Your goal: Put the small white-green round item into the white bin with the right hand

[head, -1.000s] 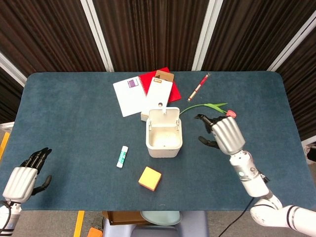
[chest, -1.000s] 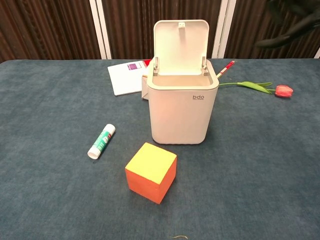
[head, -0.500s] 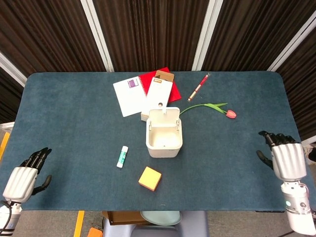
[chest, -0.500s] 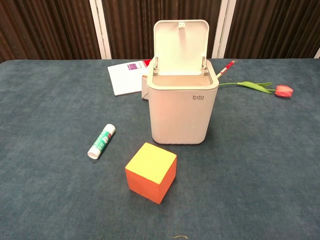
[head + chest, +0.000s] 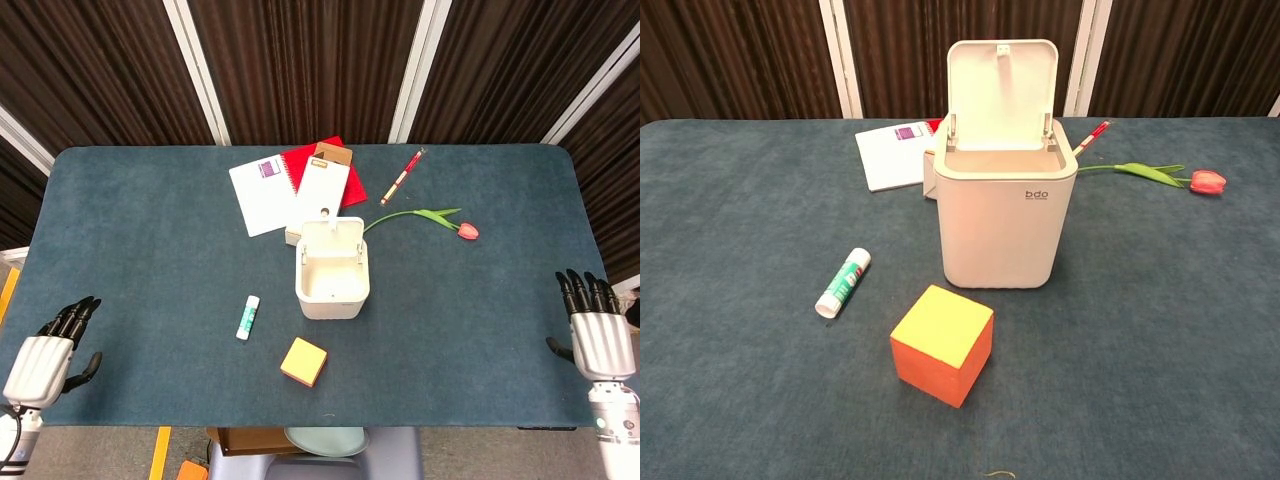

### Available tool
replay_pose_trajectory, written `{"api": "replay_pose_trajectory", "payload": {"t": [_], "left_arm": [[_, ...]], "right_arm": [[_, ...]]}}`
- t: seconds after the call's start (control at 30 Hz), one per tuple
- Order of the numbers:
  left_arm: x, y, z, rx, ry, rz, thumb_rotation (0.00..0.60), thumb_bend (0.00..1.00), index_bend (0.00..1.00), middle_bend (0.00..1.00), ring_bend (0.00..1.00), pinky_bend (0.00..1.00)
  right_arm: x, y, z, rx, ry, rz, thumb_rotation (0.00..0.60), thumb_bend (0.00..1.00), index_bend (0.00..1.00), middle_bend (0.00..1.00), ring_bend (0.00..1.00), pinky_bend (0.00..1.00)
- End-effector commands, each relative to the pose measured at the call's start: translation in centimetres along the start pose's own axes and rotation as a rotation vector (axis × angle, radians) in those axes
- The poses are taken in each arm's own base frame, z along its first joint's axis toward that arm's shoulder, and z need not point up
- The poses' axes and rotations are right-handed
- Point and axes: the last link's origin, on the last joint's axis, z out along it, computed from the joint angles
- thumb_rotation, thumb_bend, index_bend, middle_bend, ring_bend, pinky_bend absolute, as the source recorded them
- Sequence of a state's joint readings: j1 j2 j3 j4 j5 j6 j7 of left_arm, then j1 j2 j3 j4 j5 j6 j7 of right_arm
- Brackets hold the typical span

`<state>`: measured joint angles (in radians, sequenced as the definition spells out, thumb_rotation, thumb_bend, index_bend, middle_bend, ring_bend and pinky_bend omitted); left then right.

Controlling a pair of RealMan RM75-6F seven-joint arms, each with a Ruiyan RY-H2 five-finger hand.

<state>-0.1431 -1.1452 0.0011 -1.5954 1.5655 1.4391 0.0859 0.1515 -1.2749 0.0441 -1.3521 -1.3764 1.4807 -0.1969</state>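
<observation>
The small white-green glue stick (image 5: 247, 317) (image 5: 843, 282) lies flat on the blue table, a short way left of the white bin (image 5: 331, 303) (image 5: 1008, 230). The bin stands upright mid-table with its lid flipped up at the back, and what shows of its inside holds nothing. My right hand (image 5: 598, 325) hangs at the table's right edge, far from both, fingers spread and holding nothing. Low at the left edge, my left hand (image 5: 45, 355) is open too. Neither hand shows in the chest view.
An orange-yellow block (image 5: 304, 361) (image 5: 942, 344) sits in front of the bin. Behind the bin lie a white notebook (image 5: 268, 195), a red one (image 5: 305, 160) and a small box. A tulip (image 5: 440, 218) (image 5: 1180, 176) and a red pen (image 5: 402, 175) lie at back right.
My right hand has drawn away from beside the bin to the table's right edge, holding nothing. The glue stick, bin and left hand have stayed put.
</observation>
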Motion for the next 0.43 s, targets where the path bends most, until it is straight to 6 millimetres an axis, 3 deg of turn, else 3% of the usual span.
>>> {"api": "replay_pose_trajectory", "payload": {"t": [0.03,0.43], "left_arm": [[-0.07,0.0,0.08,-0.002,-0.002,-0.001,0.6,0.42,0.05,0.07,0.13,0.36],[-0.23,0.11,0.11,-0.008,-0.009,0.002,0.6,0.42,0.05,0.07,0.13,0.36]], "right_arm": [[-0.72,0.19,-0.12,-0.005,-0.044,-0.041,0.6,0.08,0.11,0.13,0.05,0.2],[-0.44,-0.13,-0.39,0.007,-0.018,-0.014,0.6,0.08,0.09,0.12,0.04,0.2]]}}
